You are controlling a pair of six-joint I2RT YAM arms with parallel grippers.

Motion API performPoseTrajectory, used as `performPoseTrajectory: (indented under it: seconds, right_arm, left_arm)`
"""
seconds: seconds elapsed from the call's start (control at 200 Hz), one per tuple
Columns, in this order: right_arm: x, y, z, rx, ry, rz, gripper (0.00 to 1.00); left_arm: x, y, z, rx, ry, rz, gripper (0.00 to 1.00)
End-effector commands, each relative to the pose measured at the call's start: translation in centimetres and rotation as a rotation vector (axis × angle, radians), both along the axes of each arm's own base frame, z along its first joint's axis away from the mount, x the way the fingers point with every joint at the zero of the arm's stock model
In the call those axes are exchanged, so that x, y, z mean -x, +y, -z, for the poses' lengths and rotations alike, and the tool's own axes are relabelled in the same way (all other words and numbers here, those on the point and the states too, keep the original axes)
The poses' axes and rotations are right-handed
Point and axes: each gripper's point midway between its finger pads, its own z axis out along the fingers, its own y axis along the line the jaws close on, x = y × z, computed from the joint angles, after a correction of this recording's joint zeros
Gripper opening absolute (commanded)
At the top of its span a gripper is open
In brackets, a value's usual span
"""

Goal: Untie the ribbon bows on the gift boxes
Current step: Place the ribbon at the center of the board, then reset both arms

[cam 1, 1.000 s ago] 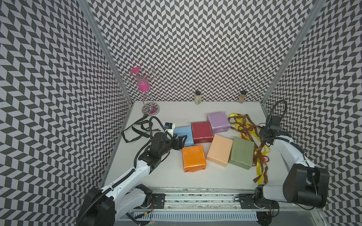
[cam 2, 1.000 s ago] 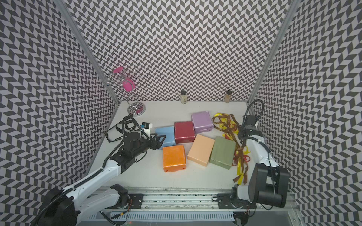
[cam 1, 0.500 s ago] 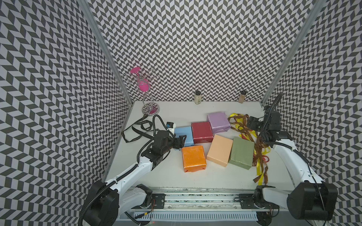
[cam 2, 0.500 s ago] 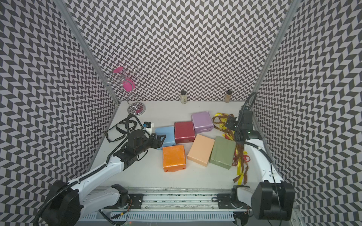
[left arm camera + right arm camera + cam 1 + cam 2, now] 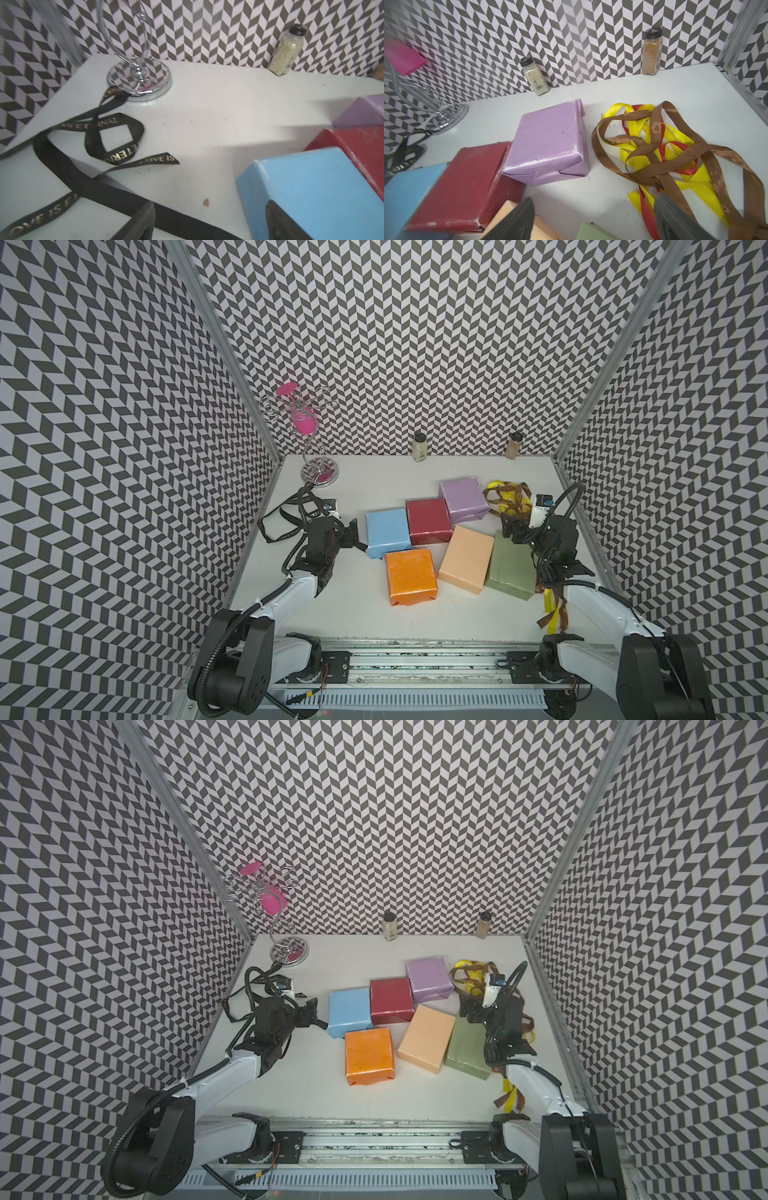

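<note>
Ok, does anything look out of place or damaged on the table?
Nothing spilled. Loose ribbons lie tangled beside the lilac box, and the black ribbon sprawls up to the stand's base. The red box shows white scuffs along its edges.

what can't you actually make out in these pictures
Black ribbon with gold lettering: partly cut off by the left wrist view's edge.
Olive green paper-wrapped box: mostly cut off by the right wrist view's edge.
Brown-filled glass spice jar: label print too small in the right wrist view.
</note>
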Motion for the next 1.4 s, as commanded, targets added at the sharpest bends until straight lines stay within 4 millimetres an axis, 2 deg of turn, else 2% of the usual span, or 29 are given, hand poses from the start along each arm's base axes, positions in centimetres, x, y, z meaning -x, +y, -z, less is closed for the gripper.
performPoseTrajectory:
  seconds: [0.0,0.11,0.25,0.386,0.401,0.431,0.486,0.496,0.576,0.696,0.751,0.851,1.397]
  right_arm:
    - [-1.0,-1.5,-2.9,0.094,-0.208,0.066,0.90]
    - [-0.5,-1.9,-1.1,0.134,-0.230,0.083,0.90]
    - [-0.6,-1.8,-1.2,0.152,-0.300,0.073,0.90]
    - [-1.0,-1.4,-0.9,0.130,-0.338,0.040,0.91]
    - [-1.1,-1.4,-0.7,0.125,-0.338,0.036,0.94]
    - [-1.1,-1.6,-0.2,0.115,-0.333,0.036,0.98]
    - [-1.1,-1.9,-0.3,0.087,-0.362,0.033,0.99]
    - [-0.6,-1.9,0.5,0.085,-0.347,0.031,0.99]
    - [0.3,-1.7,0.4,0.081,-0.394,0.019,1.00]
    - [-0.1,-1.8,0.7,0.086,-0.370,0.021,0.99]
    - [-0.3,-1.8,0.9,0.087,-0.356,0.022,0.99]
    - [-0.9,-1.6,1.1,0.097,-0.343,0.005,0.99]
    - [-1.0,-1.6,1.5,0.108,-0.327,0.027,0.99]
  left_arm:
    - [-1.2,1.9,-2.7,0.013,-0.133,-0.024,0.84]
    - [-1.2,3.8,-2.9,-0.002,-0.182,-0.064,0.89]
    - [-1.2,5.2,-1.4,-0.092,-0.219,-0.082,0.90]
    - [-1.9,5.1,-1.5,-0.063,-0.292,-0.029,0.90]
    - [-2.0,5.1,-1.7,-0.059,-0.310,-0.025,0.90]
    - [-2.2,5.3,-1.6,-0.044,-0.312,-0.018,0.99]
    - [-2.2,5.8,-1.1,-0.029,-0.318,-0.023,1.00]
    - [-2.1,5.8,-1.2,-0.026,-0.330,-0.021,1.00]
    - [-1.6,5.0,-1.2,-0.036,-0.352,0.032,1.00]
    - [-1.1,4.2,-0.5,-0.057,-0.359,0.053,1.00]
    - [-0.8,3.9,-1.0,-0.069,-0.410,0.067,1.00]
    - [-1.3,4.2,-0.3,-0.062,-0.357,0.049,1.00]
    - [-1.4,4.2,-0.4,-0.073,-0.363,0.036,1.00]
